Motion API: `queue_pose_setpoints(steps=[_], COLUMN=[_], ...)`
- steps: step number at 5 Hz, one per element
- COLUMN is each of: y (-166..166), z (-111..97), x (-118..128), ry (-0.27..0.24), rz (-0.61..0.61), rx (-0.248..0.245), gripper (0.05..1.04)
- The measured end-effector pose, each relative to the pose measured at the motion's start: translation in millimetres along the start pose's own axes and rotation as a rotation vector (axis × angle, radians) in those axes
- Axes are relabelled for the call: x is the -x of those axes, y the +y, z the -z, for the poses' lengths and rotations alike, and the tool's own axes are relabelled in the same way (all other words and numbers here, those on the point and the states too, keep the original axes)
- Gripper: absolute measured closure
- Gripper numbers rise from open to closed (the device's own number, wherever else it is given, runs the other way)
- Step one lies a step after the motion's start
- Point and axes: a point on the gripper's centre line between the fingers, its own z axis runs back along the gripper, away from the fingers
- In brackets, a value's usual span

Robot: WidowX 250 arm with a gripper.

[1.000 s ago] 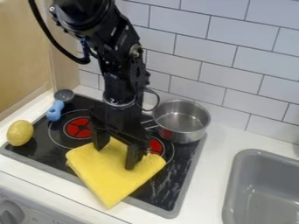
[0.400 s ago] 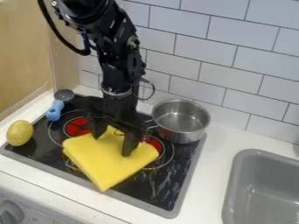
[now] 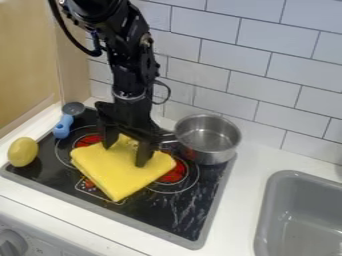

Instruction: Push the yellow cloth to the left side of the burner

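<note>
The white desk (image 3: 237, 210) runs in front of the cooktop (image 3: 167, 237), and black glass lies between its near rim and the yellow cloth (image 3: 120, 175). The cloth sits left of the middle, one corner pointing to the front; it looks nearly square, so its long axis is hard to tell. It overlaps the ring of the right burner (image 3: 175, 172) and partly covers the left burner (image 3: 88, 140). The claw (image 3: 125, 154) is spread wide, both tips on the cloth, gripping nothing. Farther back on the right stands a metal pot (image 3: 208, 140).
</note>
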Motion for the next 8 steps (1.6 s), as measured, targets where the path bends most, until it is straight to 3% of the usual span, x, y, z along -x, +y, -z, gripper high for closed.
queue_pose_setpoints(steps=[3,6,8], y=[19,45,54], z=[6,6,7], x=[-12,-33,-35], ry=[0.016,-0.011,-0.01], rz=[-0.018,-0.051,-0.062], rx=[-0.004,-0.012,-0.011], gripper=[0.084,0.084,0.084])
